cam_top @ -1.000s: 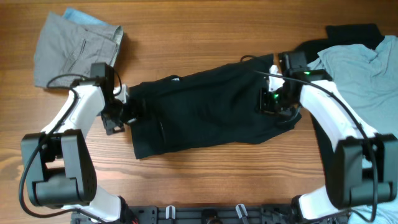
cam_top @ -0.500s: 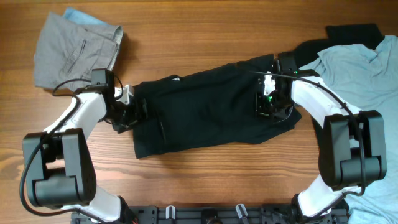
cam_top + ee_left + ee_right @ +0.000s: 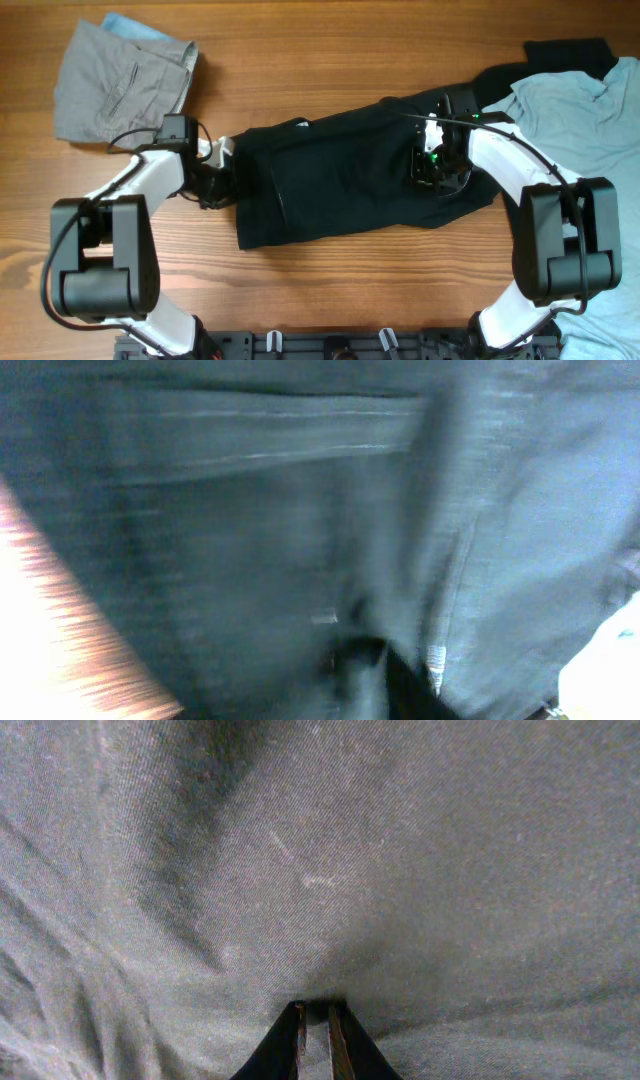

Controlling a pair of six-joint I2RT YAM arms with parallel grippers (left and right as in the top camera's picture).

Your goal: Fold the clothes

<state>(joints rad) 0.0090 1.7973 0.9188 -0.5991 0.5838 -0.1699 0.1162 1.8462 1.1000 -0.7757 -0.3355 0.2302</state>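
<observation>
The black shorts (image 3: 340, 185) are spread out in the middle of the worktop (image 3: 330, 60). Their long side is laid from left to right, with the right end tipped a little toward the far edge.

The left tool (image 3: 222, 172) is found at the left end of the shorts, right at the edge of the cloth. The right tool (image 3: 436, 165) is set down on the right part of the shorts, a little way in from that end. So one end is near each arm, and most of the cloth lies between the two tools.

In the right wrist view, the fingertips (image 3: 285, 1055) are seen pressed close together. No black cloth seems to be pinched between them, because the shorts have slid to the right under them while they stayed still. The left wrist view is blurred. Only dark cloth, a stitched band and a strip of wood can be made out, so it cannot be told if the left tool is spread or pressed together.

The grey shorts (image 3: 120, 80) are kept at the far left corner. The light blue T-shirt (image 3: 580, 110) is piled at the right, with another black piece (image 3: 570, 52) behind it.

The black shorts are not folded yet. It is guessed that one end must be carried along the long side and laid over the other end.
</observation>
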